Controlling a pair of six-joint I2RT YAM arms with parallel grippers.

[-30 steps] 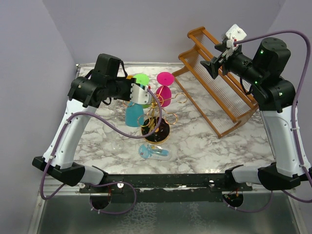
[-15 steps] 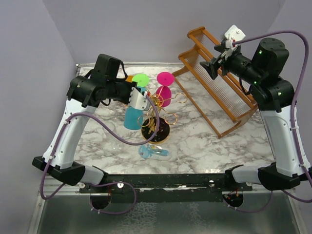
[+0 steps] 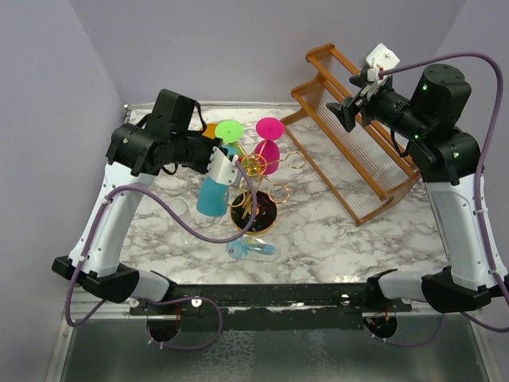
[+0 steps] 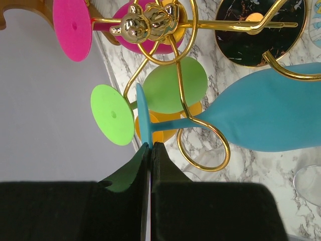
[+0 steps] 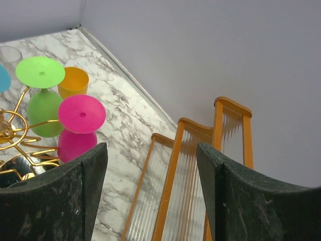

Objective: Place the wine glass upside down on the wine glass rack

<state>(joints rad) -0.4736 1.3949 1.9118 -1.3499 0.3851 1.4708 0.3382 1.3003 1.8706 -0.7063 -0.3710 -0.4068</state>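
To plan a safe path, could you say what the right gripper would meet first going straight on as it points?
Most likely the wooden slatted rack, which sits straight ahead of the open right gripper, though depth is unclear.

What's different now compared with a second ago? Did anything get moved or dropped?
The left gripper, shut on the foot of the blue wine glass, drew it slightly toward the near edge of the table, beside the gold rack; nothing was let go. The right gripper, open and raised by the wooden rack, the green glass and the pink glass stayed put.
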